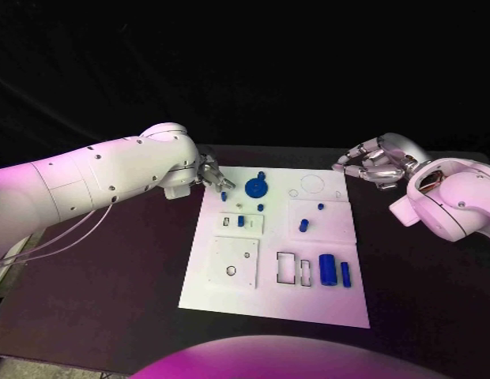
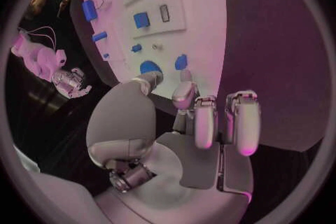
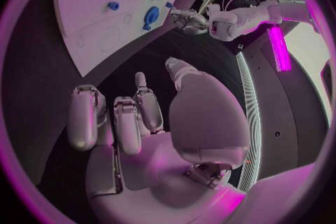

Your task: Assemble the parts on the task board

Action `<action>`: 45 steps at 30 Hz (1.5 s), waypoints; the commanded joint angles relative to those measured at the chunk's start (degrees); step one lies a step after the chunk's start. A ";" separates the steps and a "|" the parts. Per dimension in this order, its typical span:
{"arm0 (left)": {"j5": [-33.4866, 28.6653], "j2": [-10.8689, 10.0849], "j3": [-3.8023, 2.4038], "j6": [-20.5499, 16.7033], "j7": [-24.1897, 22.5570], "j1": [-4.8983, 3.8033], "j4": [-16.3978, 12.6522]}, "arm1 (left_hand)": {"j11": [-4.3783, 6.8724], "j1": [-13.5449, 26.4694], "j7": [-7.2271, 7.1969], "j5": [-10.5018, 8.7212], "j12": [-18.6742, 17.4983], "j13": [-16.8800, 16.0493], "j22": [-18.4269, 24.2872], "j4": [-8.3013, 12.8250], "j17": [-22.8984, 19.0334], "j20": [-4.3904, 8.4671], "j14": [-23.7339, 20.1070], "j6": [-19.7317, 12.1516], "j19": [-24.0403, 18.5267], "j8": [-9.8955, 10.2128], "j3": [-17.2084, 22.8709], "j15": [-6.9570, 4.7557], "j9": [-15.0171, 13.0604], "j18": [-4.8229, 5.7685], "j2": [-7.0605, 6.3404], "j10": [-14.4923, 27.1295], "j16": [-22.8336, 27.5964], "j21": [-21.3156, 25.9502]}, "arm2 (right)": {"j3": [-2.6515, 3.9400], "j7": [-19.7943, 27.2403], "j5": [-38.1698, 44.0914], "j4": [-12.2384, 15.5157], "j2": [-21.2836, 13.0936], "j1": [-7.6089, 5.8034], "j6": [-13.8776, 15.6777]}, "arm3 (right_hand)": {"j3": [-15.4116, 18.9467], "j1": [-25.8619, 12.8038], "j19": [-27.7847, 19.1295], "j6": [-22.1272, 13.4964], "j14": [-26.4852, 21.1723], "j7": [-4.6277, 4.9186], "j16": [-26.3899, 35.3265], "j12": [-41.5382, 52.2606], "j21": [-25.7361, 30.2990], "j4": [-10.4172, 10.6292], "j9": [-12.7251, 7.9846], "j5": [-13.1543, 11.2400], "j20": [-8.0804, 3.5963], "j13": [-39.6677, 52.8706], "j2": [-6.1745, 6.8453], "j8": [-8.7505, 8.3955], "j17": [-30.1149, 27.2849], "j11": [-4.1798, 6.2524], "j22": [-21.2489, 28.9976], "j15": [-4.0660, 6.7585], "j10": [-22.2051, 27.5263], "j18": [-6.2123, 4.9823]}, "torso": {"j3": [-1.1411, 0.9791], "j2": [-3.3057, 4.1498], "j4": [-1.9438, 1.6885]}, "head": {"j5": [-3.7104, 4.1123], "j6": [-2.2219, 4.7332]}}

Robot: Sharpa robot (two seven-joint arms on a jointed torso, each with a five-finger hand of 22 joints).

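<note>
The white task board (image 1: 314, 300) lies in the middle of the black table. On it sit a round blue disc (image 1: 255, 188), several small blue pieces such as one at mid-board (image 1: 303, 225), and a blue cylinder (image 1: 328, 271) beside a blue bar (image 1: 345, 274). My left hand (image 1: 211, 172) hovers at the board's far left corner, fingers apart and holding nothing; its wrist view shows its fingers (image 2: 203, 123) just short of the disc (image 2: 148, 67). My right hand (image 1: 371, 164) hangs off the far right corner, loosely curled and empty, with its fingers (image 3: 129, 117) apart.
The board carries raised white plates with slots (image 1: 235, 263) and rectangular cut-outs (image 1: 288, 268). Black table surface (image 1: 108, 292) stretches to either side of the board. The left forearm (image 1: 85, 185) reaches in over the table's left side.
</note>
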State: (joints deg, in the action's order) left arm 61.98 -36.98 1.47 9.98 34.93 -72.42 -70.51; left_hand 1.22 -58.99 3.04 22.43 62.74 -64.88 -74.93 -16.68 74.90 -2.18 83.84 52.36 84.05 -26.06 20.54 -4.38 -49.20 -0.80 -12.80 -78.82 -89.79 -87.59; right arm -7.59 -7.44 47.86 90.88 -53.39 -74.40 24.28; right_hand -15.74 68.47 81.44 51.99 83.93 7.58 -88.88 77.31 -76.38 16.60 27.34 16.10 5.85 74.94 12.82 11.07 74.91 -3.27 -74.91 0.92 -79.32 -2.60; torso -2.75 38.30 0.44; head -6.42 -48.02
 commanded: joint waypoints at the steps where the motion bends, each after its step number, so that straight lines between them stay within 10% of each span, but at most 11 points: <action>1: 1.29 0.34 0.05 1.55 -0.70 -0.13 0.52 | -0.33 0.07 0.07 0.04 0.18 0.06 -13.22 0.02 15.10 -0.27 6.16 0.41 3.82 0.14 -0.21 0.37 0.02 -0.01 -0.18 0.20 -0.21 0.36 | 0.00 0.21 0.16 0.05 0.06 0.03 -0.83 | 0.29 -0.43 -0.37 -0.39 5.05 0.11 0.23 -0.07 0.23 -0.12 0.10 0.13 -0.10 1.38 -0.20 0.37 11.96 0.06 -8.13 -0.39 0.18 -0.91 | 0.02 -0.06 -0.01 | 0.00 -0.15; 36: 0.23 2.37 1.44 4.16 -1.13 -0.01 3.33 | -0.09 -3.80 -0.29 1.55 0.32 0.04 -13.28 0.36 15.10 -0.20 6.16 1.03 3.84 -0.29 -0.05 0.22 -0.13 -0.01 1.89 0.17 -0.21 0.38 | 0.00 0.03 0.25 -0.07 0.29 0.03 -1.00 | 0.35 -0.06 -0.40 -0.39 5.05 0.08 0.23 -0.02 0.36 -0.29 0.19 0.75 -0.12 1.41 -0.52 0.47 11.95 0.10 -8.11 -0.36 0.14 -0.94 | -0.02 -0.19 -0.05 | 0.13 -0.68; 45: -0.38 2.43 1.51 3.61 -1.30 0.00 3.22 | 0.31 -8.52 -0.79 -2.76 0.35 0.14 -13.31 0.81 15.10 0.06 6.16 1.43 3.82 -1.36 2.03 -0.10 -0.90 -0.03 3.75 0.08 -0.21 0.48 | 0.00 0.01 0.26 -0.13 0.33 0.03 -1.05 | 0.35 -0.02 -0.39 -0.38 5.03 0.07 0.26 -0.02 0.36 -0.30 0.20 0.86 -0.12 1.40 -0.56 0.49 11.89 0.10 -8.11 -0.36 0.14 -0.94 | -0.05 -0.19 -0.02 | 0.10 -0.80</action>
State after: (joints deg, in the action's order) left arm 62.46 -34.69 2.98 13.11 34.36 -72.39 -67.17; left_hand 1.23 -67.22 2.34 19.72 62.73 -64.82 -74.91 -15.86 74.94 -2.17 83.84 53.46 84.04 -27.21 22.45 -4.38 -50.05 -0.80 -9.13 -78.83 -89.79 -87.36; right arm -7.59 -7.52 47.85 90.75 -53.11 -74.40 24.07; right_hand -15.59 68.47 81.44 51.99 83.93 7.58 -88.88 77.31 -76.38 16.44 27.47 16.65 5.85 74.92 12.82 11.29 74.90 -3.27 -74.94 0.92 -79.32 -2.60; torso -2.77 38.11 0.41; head -6.31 -48.78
